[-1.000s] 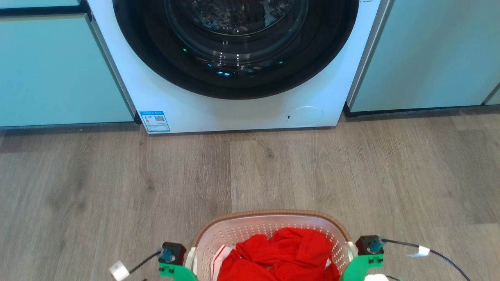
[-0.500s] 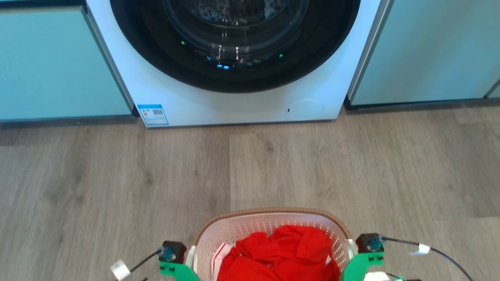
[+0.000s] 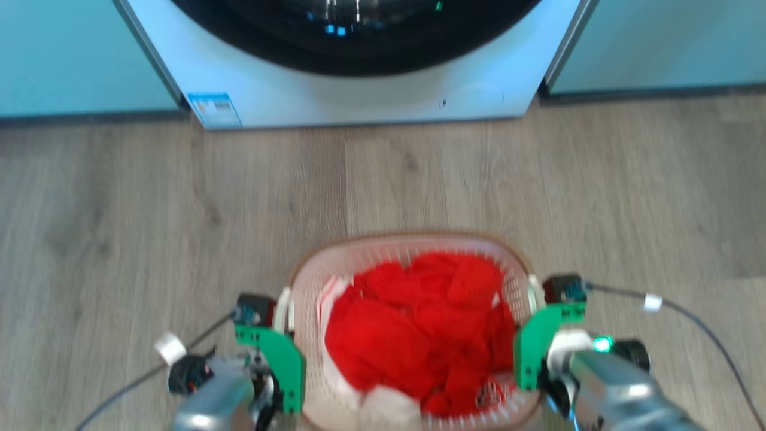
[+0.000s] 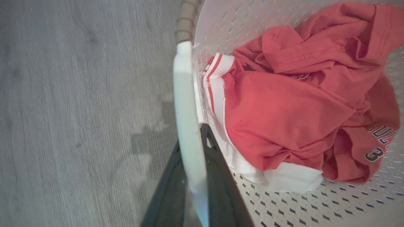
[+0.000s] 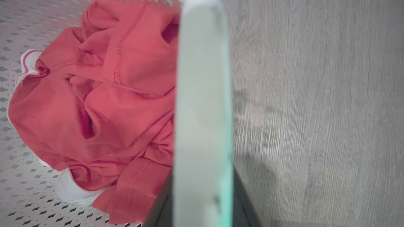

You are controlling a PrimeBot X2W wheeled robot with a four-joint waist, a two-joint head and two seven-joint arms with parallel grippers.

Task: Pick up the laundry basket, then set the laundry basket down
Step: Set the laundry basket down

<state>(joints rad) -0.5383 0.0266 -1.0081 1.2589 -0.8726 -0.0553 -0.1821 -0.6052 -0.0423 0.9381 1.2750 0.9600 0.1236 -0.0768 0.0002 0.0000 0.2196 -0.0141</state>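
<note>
Head view dipped over the last second: camera moved, not things | left hand (image 4: 191, 138) and right hand (image 5: 202, 176) each pinched a handle (image 4: 184, 88) | basket (image 3: 359, 254) stayed between them | likely bending toward set-down

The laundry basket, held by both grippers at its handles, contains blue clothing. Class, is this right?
No. The clothing in the laundry basket is red with white trim, not blue, as the head view shows. The left gripper and right gripper do hold its handles.
</note>
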